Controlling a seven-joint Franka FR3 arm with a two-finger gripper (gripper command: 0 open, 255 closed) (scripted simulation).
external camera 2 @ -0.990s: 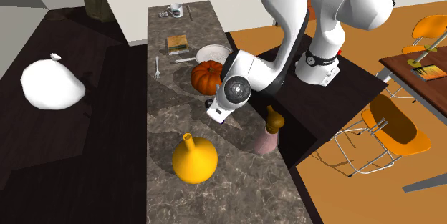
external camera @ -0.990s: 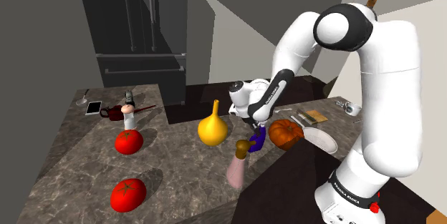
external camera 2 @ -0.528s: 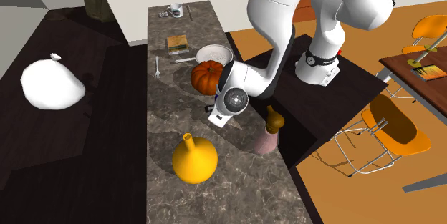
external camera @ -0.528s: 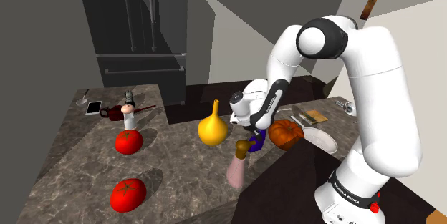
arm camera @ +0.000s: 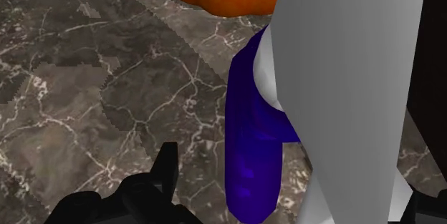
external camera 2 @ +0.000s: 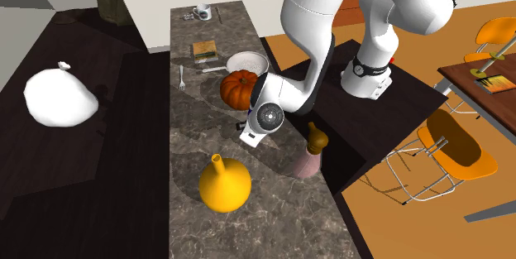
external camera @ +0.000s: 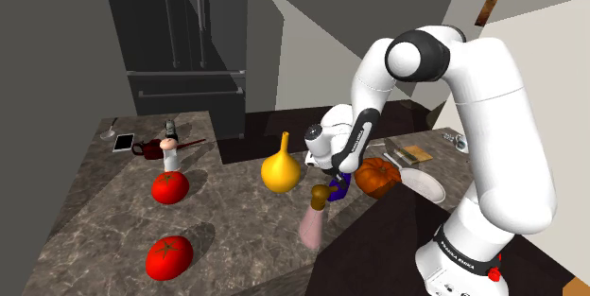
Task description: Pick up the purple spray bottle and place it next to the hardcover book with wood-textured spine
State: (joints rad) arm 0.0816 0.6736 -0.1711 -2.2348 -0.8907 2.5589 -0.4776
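Note:
The purple spray bottle [external camera: 340, 183] stands on the dark marble counter [external camera: 227, 218], right beside the orange pumpkin [external camera: 378, 177]. In the wrist view the bottle [arm camera: 252, 151] is very close, with a purple trigger part and a pale grey body. My gripper [external camera: 332, 175] is lowered over it and open. One black finger [arm camera: 163, 178] stands apart from the purple part, and the bottle sits between the fingers without being clasped. The hardcover book [external camera: 413, 153] lies flat beyond the pumpkin [external camera 2: 239, 88], past the white plate [external camera 2: 246, 62]; the book [external camera 2: 205, 49] is near a mug [external camera 2: 201, 11].
A yellow gourd [external camera: 281, 168] and a pink bottle with a brown cap [external camera: 314, 218] stand close to the hand. Two tomatoes [external camera: 170, 187] and a small bottle [external camera: 170, 155] sit farther toward the shoulder view's left. A fork [external camera 2: 182, 78] lies by the plate.
The arm's elbow has swung down and toward the shoulder view's left. The hand has settled slightly lower around the spray bottle, which has not moved.

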